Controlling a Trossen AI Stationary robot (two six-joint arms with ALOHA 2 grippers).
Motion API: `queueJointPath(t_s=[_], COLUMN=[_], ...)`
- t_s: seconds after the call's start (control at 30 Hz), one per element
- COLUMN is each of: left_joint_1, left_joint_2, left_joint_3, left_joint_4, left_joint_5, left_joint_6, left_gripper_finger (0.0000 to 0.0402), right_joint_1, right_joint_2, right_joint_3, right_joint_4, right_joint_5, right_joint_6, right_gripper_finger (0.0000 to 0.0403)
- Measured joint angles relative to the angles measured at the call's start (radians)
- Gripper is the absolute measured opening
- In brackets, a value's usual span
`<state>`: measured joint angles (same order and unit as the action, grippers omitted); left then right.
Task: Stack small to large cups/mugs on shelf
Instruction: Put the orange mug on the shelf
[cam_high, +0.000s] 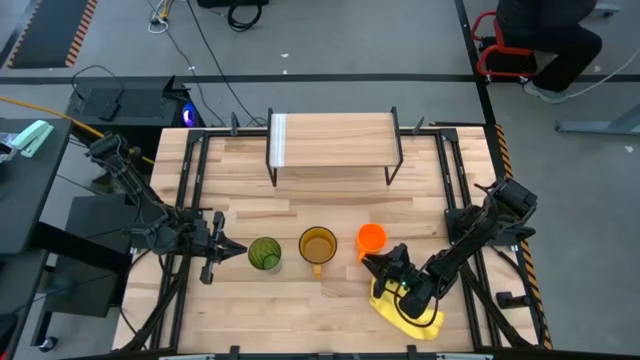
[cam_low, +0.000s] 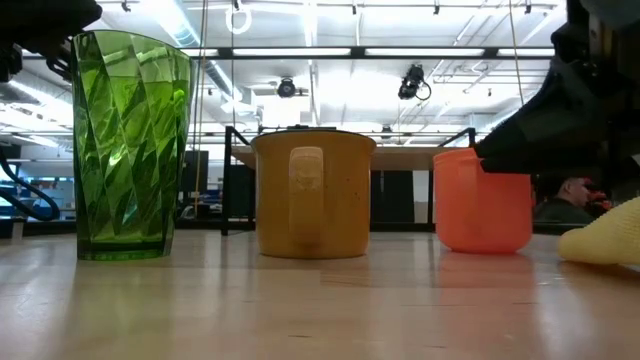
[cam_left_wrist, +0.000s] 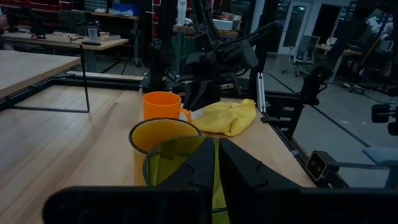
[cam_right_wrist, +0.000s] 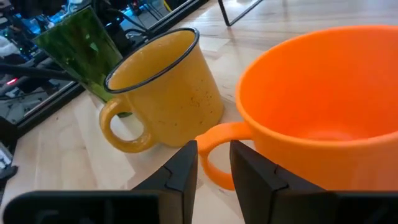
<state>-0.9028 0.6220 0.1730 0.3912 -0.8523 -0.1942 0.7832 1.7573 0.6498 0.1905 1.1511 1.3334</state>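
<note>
Orange and smallest, the cup (cam_high: 371, 238) stands at one end of a row of three on the table, with the mug (cam_high: 318, 245) in the middle and the tumbler (cam_high: 264, 253) at the far end. All three sit well in front of the shelf (cam_high: 333, 138), whose plank top carries nothing. Taking the cup as the mark: the mug is just beside it but apart, the tumbler is beyond the mug, and the shelf lies across open table behind the row.

On the cup's other side, the right gripper (cam_right_wrist: 212, 163) is level with the cup's handle (cam_right_wrist: 214, 152), its fingers slightly apart with the handle loop between or just past their tips; from the wrist view I cannot be sure they touch it. A yellow cloth (cam_high: 408, 310) lies under that arm, near the cup. The left gripper (cam_left_wrist: 216, 163) waits just beside the tumbler, fingers nearly pressed together and holding nothing.

By my reading, no stacking is done yet: no vessel is nested, none is on the shelf, and the whole job remains.
</note>
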Motion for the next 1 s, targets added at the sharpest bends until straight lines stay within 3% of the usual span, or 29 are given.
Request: queueJointPath(t_s=[0.57,0.8,1.0], left_joint_1=[0.000,0.000,0.000], left_joint_2=[0.000,0.000,0.000], left_joint_3=[0.000,0.000,0.000], left_joint_4=[0.000,0.000,-0.002], left_joint_5=[0.000,0.000,0.001], left_joint_6=[-0.010,-0.012,-0.026], left_gripper_finger=[0.0033,0.0032,0.0029], right_joint_1=[0.008,0.017,0.084], right_joint_2=[0.000,0.000,-0.115], right_joint_3=[0.000,0.001,0.038], right_joint_4=[-0.022,-0.109,-0.129], right_joint_5=[-0.028,-0.026,-0.027], right_joint_6=[0.011,0.084,-0.022], right_gripper_finger=[0.0101,0.0087,0.0078])
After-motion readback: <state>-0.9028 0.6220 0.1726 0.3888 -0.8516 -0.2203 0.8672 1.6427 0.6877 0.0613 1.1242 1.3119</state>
